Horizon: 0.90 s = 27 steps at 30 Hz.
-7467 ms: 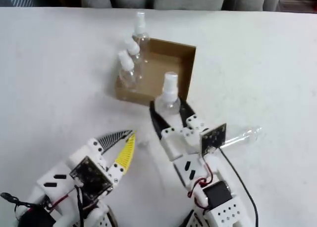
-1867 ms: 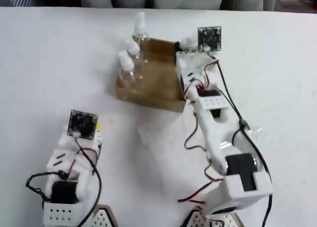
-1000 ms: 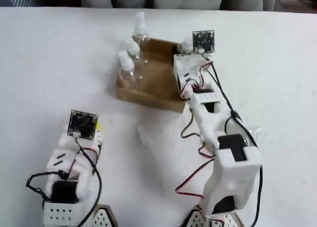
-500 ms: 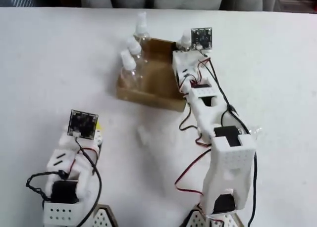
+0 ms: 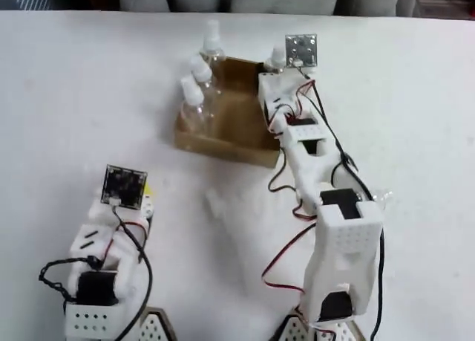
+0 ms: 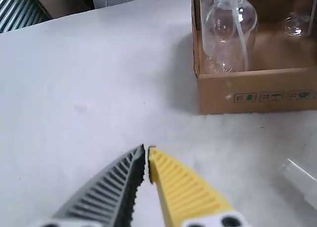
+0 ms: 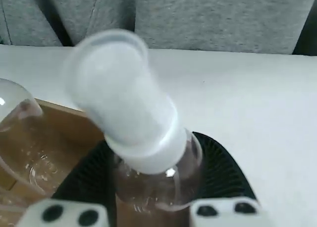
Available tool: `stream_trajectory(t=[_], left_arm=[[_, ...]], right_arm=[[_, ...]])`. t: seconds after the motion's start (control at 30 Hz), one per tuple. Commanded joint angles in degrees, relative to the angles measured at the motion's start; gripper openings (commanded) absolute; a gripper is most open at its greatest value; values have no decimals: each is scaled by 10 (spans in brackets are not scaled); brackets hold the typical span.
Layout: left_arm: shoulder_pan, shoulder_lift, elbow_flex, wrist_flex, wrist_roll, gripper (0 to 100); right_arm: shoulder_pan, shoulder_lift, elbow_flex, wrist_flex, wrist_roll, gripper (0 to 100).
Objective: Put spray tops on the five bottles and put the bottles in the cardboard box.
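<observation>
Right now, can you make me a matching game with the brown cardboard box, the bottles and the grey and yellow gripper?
1. brown cardboard box
2. one clear plastic bottle with a white spray top
3. grey and yellow left gripper
4. three clear capped bottles

A. shut, above the white table
B. held in the right gripper
C. standing inside the box
D. resting on the table, open on top

Pairs: 1-D, 2-B, 3-A, 4-C.

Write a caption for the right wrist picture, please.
Black jaws hold a capped spray bottle at the cardboard box.
</observation>
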Motion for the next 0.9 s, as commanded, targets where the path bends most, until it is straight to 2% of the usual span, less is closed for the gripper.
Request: stream_trajectory(t=[0.0, 0.13, 0.63, 0.87], left_arm=[[-7, -6, -1, -10, -5, 21], [-7, -6, -1, -10, -5, 21], [-7, -6, -1, -10, -5, 21], [-7, -6, -1, -10, -5, 21]], right_arm=[[3, 9, -10, 31, 21, 17], [-1, 21, -10, 15, 55, 18], [-1, 33, -10, 5, 59, 19], [-3, 32, -6, 8, 59, 152]])
